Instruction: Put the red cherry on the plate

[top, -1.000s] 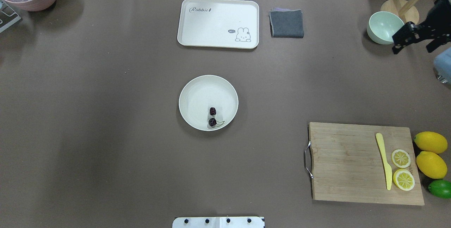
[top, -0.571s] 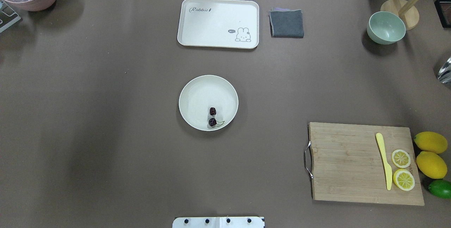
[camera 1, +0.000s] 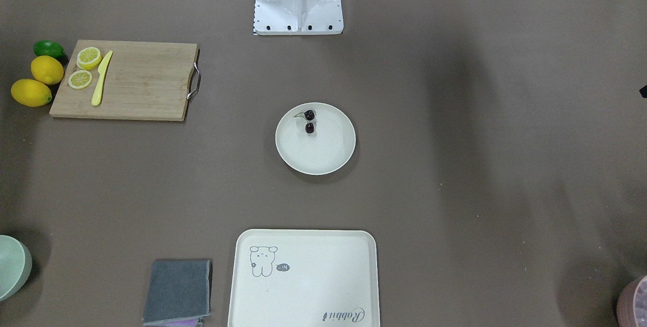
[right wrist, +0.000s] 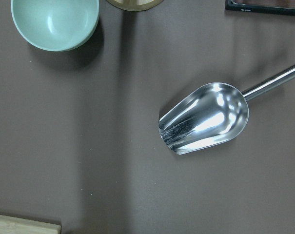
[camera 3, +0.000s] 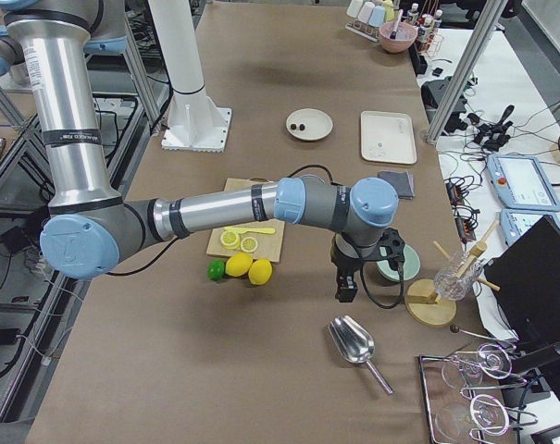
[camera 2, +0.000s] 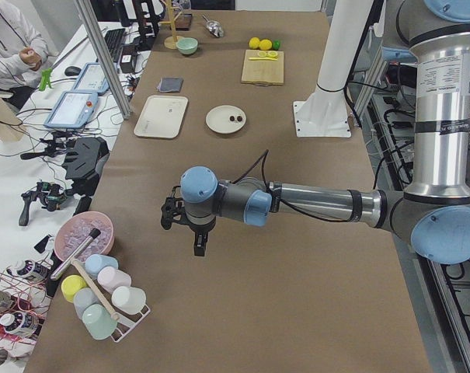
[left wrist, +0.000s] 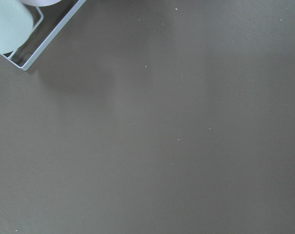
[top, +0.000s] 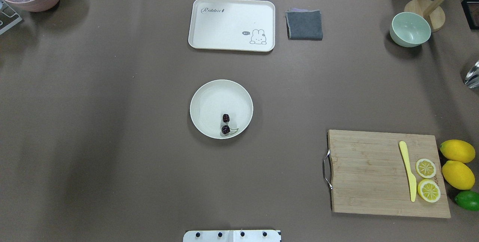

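Red cherry (top: 226, 118) (a dark pair on thin stems) lies inside the plate (top: 209, 100), toward the rim nearest the robot's base, at the middle of the table (top: 112, 122). Both arms are well apart from it. The left claw (camera 2: 197, 244) hangs over bare table at the robot's left end. The right claw (camera 3: 345, 289) is at the other end, near the green bowl (top: 410, 29) and metal scoop (right wrist: 206, 119). Whether either claw is wide or narrow, I cannot tell.
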